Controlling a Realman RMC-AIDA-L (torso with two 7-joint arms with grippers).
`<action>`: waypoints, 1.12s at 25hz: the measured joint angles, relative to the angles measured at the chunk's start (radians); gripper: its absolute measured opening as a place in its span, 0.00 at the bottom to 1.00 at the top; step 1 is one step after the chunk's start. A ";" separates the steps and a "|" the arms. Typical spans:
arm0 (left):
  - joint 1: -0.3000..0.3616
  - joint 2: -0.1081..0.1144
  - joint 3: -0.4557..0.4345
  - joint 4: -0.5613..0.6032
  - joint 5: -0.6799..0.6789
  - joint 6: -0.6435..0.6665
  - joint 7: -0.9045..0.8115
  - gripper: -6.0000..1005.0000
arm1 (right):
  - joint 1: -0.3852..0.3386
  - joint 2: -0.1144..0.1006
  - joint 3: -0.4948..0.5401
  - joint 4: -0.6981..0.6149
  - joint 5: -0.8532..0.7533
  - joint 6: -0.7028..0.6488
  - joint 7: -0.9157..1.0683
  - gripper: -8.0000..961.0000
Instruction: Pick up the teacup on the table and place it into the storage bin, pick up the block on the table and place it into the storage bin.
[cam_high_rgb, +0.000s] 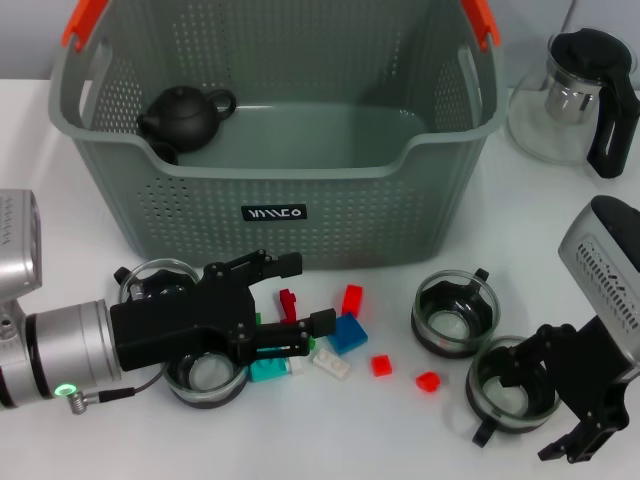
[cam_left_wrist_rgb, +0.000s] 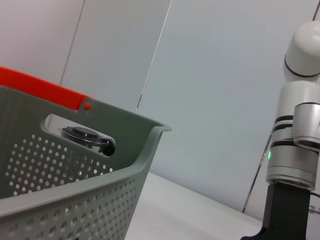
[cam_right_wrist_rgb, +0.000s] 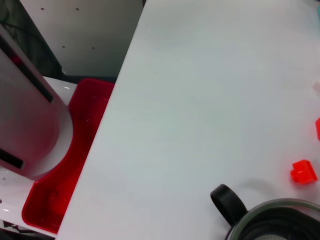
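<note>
Low over the blocks (cam_high_rgb: 345, 333), the left end effector (cam_high_rgb: 290, 300) is spread wide; the right end effector (cam_high_rgb: 560, 415) hovers open astride a teacup's rim near the tabletop (cam_high_rgb: 400, 430) edge.

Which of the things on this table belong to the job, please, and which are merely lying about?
Job:
- storage bin
- four glass teacups
- scattered blocks
- left pincer, over the blocks
- right pincer, astride a cup's rim

Lying about:
- black teapot, inside the bin
- glass pitcher

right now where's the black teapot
In the head view the black teapot sits inside the storage bin, in its far corner on the robot's left, behind the left gripper that works over the blocks in front.
</note>
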 joint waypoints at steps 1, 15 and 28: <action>0.000 0.000 0.000 0.000 0.000 0.000 0.000 0.91 | 0.001 0.000 -0.005 0.000 -0.004 0.002 0.005 0.97; 0.019 0.003 0.000 -0.006 -0.014 0.000 0.029 0.91 | 0.017 0.003 -0.085 -0.001 -0.046 0.012 0.115 0.50; 0.033 0.009 0.000 -0.026 -0.034 0.009 0.049 0.91 | 0.026 0.003 -0.077 -0.003 -0.044 0.013 0.164 0.12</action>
